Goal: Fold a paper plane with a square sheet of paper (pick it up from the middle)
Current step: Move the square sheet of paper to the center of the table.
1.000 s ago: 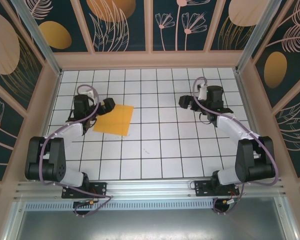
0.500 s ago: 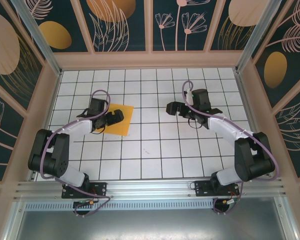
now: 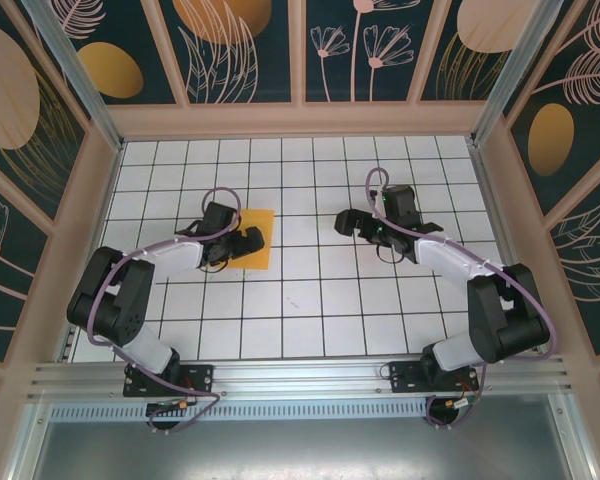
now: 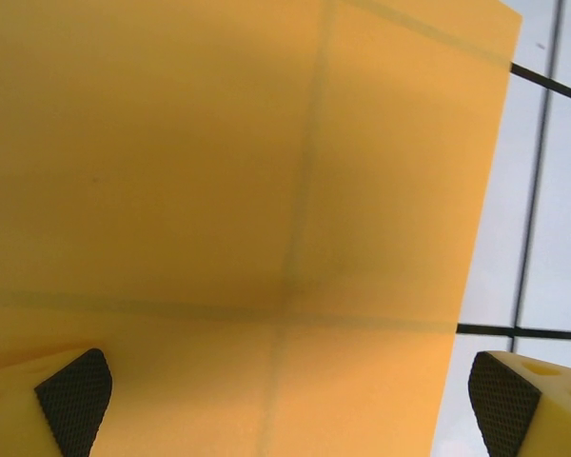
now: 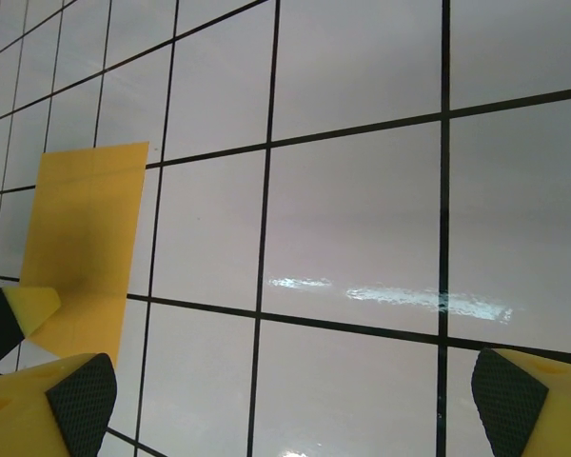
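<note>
The square sheet of paper (image 3: pixel 262 224) is orange-yellow and lies flat on the white grid table, left of centre. My left gripper (image 3: pixel 249 243) hovers low over it and covers its left part. In the left wrist view the square sheet of paper (image 4: pixel 228 190) spreads under the open left gripper (image 4: pixel 285 411), with the grid lines showing faintly through it and nothing between the pads (image 4: pixel 73 400). My right gripper (image 3: pixel 347 221) is open over bare tiles about two squares to the right. In the right wrist view the sheet (image 5: pixel 86 238) lies far left of the right gripper (image 5: pixel 290 405).
The white gridded table (image 3: pixel 310 300) is fenced by pale wooden walls and metal posts (image 3: pixel 495 110). A yellow and black fingertip of the left gripper (image 5: pixel 14 314) pokes in at the left edge of the right wrist view, resting over the sheet's corner.
My left gripper has moved right, from over the sheet's back edge to lower over the sheet. My right gripper has swung left toward the table's middle.
</note>
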Tool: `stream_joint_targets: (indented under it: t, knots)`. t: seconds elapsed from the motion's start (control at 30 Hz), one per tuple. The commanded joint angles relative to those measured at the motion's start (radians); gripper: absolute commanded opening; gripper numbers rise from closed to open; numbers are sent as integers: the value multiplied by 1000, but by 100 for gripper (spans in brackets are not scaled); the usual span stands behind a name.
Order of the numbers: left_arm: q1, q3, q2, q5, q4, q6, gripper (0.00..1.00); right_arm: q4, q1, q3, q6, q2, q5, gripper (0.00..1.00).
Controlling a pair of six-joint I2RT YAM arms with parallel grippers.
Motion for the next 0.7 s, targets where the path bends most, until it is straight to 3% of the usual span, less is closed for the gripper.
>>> stream_joint_targets:
  t: [0.0,0.4,0.57,0.67]
  knots:
    - [-93,-45,29,84,52,-128,98,-13,4,-15,36,-17,73,99]
    - [-400,152,235,115,286,-370,98,-91,-61,-28,92,-26,135,99]
    - [-431,174,186,51,331,-434,98,-128,-77,-10,111,-24,103,93]
    - [-428,144,102,-92,267,-424,99,-184,-64,39,128,9,102,87]
